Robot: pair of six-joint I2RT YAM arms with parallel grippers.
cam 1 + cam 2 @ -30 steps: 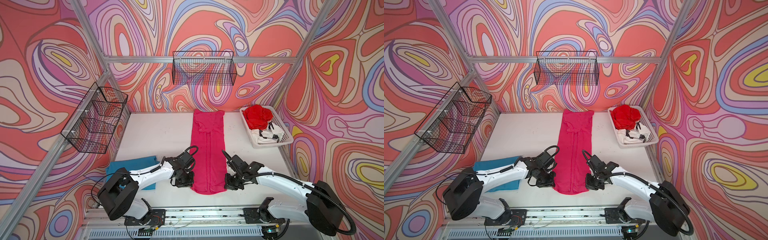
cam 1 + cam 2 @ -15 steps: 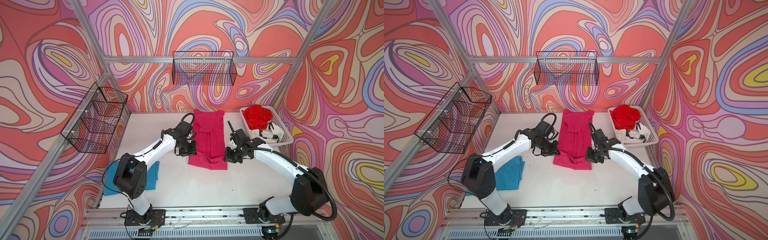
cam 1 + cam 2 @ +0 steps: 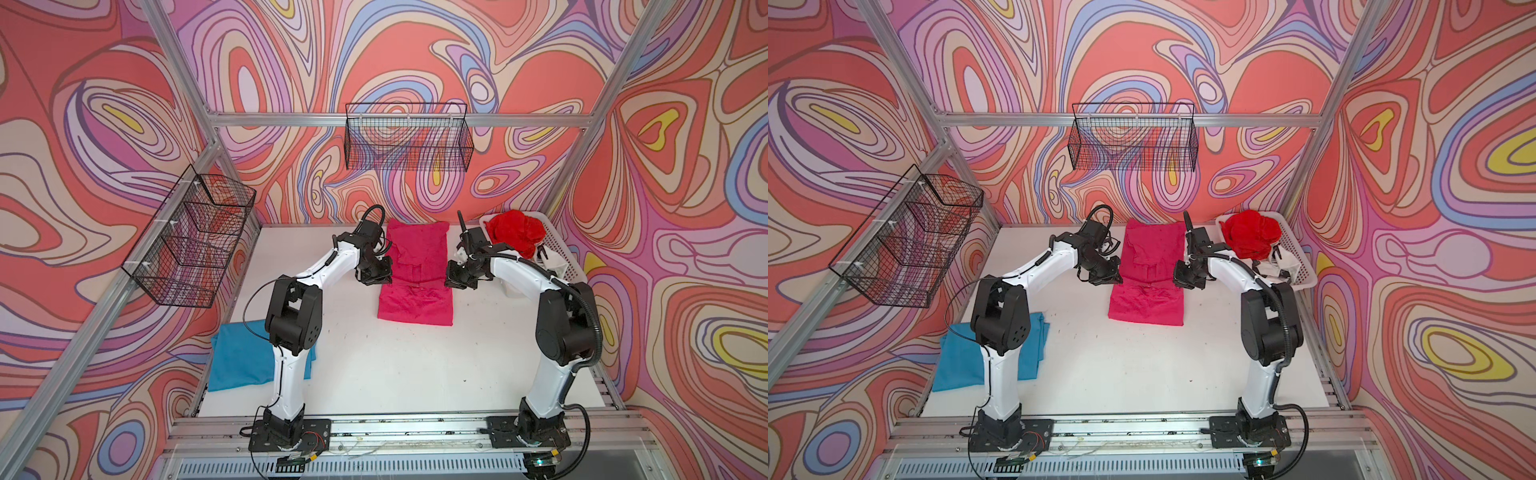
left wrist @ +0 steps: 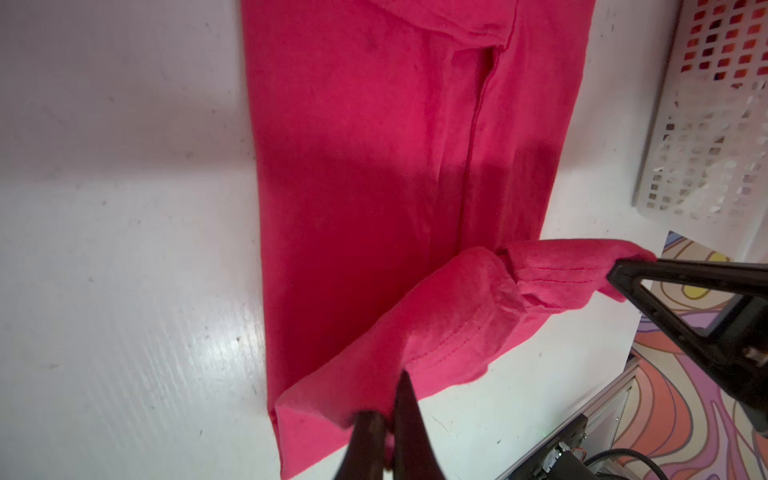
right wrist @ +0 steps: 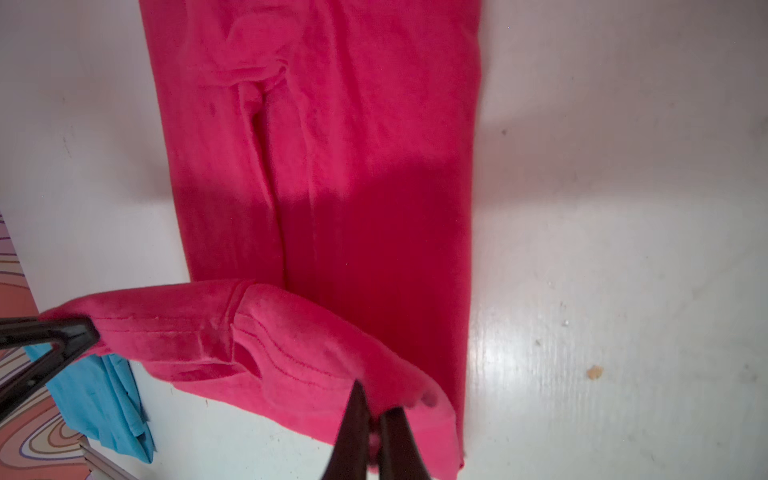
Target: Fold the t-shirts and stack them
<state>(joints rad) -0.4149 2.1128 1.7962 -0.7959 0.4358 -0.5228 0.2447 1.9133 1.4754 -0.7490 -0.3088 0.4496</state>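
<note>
State of left hand: closed tight on one hem corner of the magenta-pink t-shirt, raised off the bench.
State of right hand: closed tight on the opposite hem corner; the hem spans between both hands.
Shirt position: long strip on the bench, collar end beyond both hands, doubled part behind them.
Step in hand: judged to be the hem-to-collar fold, partway along.
Technique: advance both hands level and at equal pace; hold the hem taut; lay it square on the collar end before you release.
Other shirts: teal-blue t-shirt well behind the left hand; red t-shirt in the basket just beyond the right hand.
Writing: none readable; no brand or label shows.
</note>
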